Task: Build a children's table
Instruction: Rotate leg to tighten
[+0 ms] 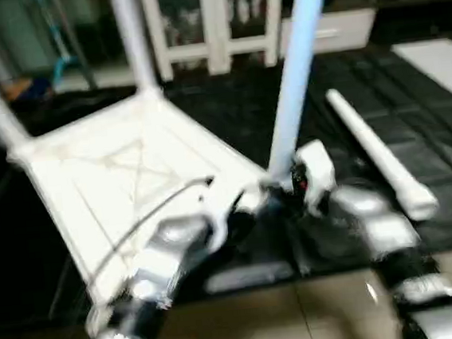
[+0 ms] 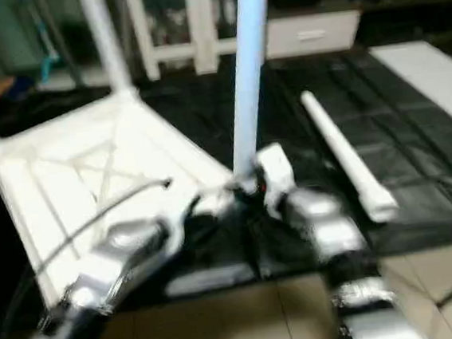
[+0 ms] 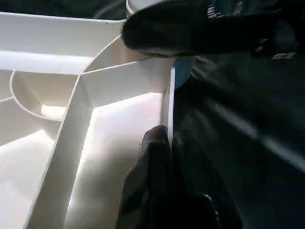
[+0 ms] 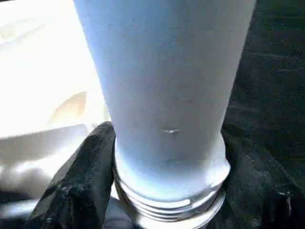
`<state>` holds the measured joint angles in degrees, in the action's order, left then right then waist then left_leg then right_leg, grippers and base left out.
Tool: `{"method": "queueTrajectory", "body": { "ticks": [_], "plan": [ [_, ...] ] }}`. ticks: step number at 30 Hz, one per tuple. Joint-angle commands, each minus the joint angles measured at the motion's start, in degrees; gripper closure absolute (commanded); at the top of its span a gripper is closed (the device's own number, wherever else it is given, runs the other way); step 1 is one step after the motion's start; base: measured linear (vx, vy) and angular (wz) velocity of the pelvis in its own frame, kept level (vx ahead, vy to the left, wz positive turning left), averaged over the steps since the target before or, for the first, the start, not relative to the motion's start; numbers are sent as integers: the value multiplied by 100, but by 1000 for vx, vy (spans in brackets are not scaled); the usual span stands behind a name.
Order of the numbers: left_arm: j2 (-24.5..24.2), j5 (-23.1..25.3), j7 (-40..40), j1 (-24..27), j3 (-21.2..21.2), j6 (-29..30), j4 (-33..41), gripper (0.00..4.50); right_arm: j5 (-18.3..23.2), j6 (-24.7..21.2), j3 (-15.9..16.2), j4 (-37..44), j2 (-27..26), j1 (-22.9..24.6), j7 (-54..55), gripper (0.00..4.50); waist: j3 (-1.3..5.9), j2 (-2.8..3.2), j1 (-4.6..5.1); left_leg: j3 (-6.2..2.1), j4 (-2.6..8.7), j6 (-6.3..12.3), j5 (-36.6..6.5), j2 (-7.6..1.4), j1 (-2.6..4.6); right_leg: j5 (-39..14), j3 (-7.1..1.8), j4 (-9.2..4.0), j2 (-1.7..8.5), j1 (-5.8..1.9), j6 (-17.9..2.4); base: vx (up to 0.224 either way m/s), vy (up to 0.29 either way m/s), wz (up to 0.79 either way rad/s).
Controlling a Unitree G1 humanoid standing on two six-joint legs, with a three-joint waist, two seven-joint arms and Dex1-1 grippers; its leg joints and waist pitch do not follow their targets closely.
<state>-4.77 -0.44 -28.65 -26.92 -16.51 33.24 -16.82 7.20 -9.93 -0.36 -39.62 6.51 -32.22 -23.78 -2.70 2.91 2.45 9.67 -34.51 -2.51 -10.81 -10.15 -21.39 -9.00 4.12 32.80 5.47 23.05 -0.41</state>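
Robot fits a third leg point(image 1: 299, 58) into the near-right corner socket of the upturned tabletop point(image 1: 115, 180), which lies on a black floor mat point(image 1: 413, 119). Right gripper point(image 4: 162, 157) is clamped round the leg's base, threads exposed; left gripper point(image 3: 167, 143) pinches the tabletop's rim, fingers together. Next move likely calls for twisting the leg home w/o tilting it. A spare leg point(image 1: 377, 155) lies to the right. Far back: white glass-door cabinet point(image 1: 211, 19), tile floor point(image 1: 336, 311) nearest.

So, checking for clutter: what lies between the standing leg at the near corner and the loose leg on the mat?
Only bare black mat separates the upright leg from the loose leg, seen in both eye views.
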Motion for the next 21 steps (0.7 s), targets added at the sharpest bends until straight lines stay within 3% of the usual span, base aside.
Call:
{"method": "queueTrajectory", "body": {
  "ticks": [1, 3, 5, 8, 9, 11, 13, 15, 16, 17, 18, 21],
  "plan": [
    [103, 113, 439, -72, 196, -95, -381, 450, -32, 14, -77, -50, -413, -23, 607, 175, 285, -22, 53, -138, 427, -11, -2756, -113, 104, -3855, -13, -669, 236, -97, -315, 0, 0, 0],
    [180, 146, 426, -118, 147, -88, -444, 450, -161, 141, 129, 71, -679, 38, 648, 175, 289, -30, 107, -168, 437, 2, -2851, -117, 94, -3866, 42, -697, 238, -129, -268, 0, 0, 0],
    [213, 164, 431, -129, 132, -75, -479, 450, -184, 195, 284, 142, -840, 69, 556, 175, 292, 41, 132, -219, 502, 14, -3079, -171, 87, -3515, 86, -681, 245, -176, -329, 0, 0, 0],
    [184, 159, 471, -102, 135, -109, -528, 450, -329, 583, 556, 206, -894, 71, 365, 175, 331, 46, 123, -216, 539, 28, -2950, -204, 45, -2761, 47, -615, 278, -211, -604, 0, 0, 0],
    [114, 163, 446, -66, 118, -131, -510, 450, -90, 612, 544, 358, -912, 103, -49, 175, 332, -16, 126, -201, 536, 60, -2879, -202, 31, -2683, 36, -608, 278, -210, -660, 0, 0, 0],
    [15, 187, 341, -20, 62, -249, -473, 450, 64, 617, 496, 520, -898, 133, -301, 119, 336, 11, 107, -179, 537, 164, -2629, -204, 1, -2481, -1, -559, 298, -234, -822, 0, 0, 0],
    [-194, 207, -7, 118, -97, -359, -323, 450, 182, 566, 470, 785, -742, 163, -673, 103, 346, 4, 82, -167, 535, 231, -2514, -209, -11, -2342, -13, -537, 303, -258, -859, 0, 0, 0],
    [-495, 284, -463, 284, -377, -547, -149, 450, 259, 515, 411, 938, -503, 154, -976, 82, 341, -2, 104, -182, 546, 286, -2380, -210, -87, -2379, -17, -506, 319, -301, -811, 0, 0, 0],
    [-515, 282, -492, 299, -389, -546, -134, 450, 270, 502, 408, 948, -478, 154, -1013, 69, 334, -2, 121, -185, 552, 287, -2377, -216, -93, -2418, -14, -503, 316, -298, -817, 0, 0, 0],
    [-758, 257, -833, 475, -519, -565, 65, 450, 368, 373, 405, 1074, -153, 150, -1489, 55, 324, 32, 116, -170, 532, 269, -2445, -213, -47, -2552, -20, -528, 315, -263, -818, 0, 0, 0],
    [-851, 247, -956, 536, -568, -600, 146, 450, 364, 358, 438, 1110, -11, 151, -1679, 48, 347, 8, 96, -147, 505, 277, -2363, -223, -9, -2427, -59, -518, 319, -240, -854, 0, 0, 0],
    [-1306, 113, -1607, 830, -806, -697, 632, 450, 274, 377, 607, 1236, 727, 146, -2528, 38, 324, 28, 43, -145, 520, 298, -2361, -248, -5, -2421, -65, -479, 302, -237, -917, 0, 0, 0]
  ]
}}
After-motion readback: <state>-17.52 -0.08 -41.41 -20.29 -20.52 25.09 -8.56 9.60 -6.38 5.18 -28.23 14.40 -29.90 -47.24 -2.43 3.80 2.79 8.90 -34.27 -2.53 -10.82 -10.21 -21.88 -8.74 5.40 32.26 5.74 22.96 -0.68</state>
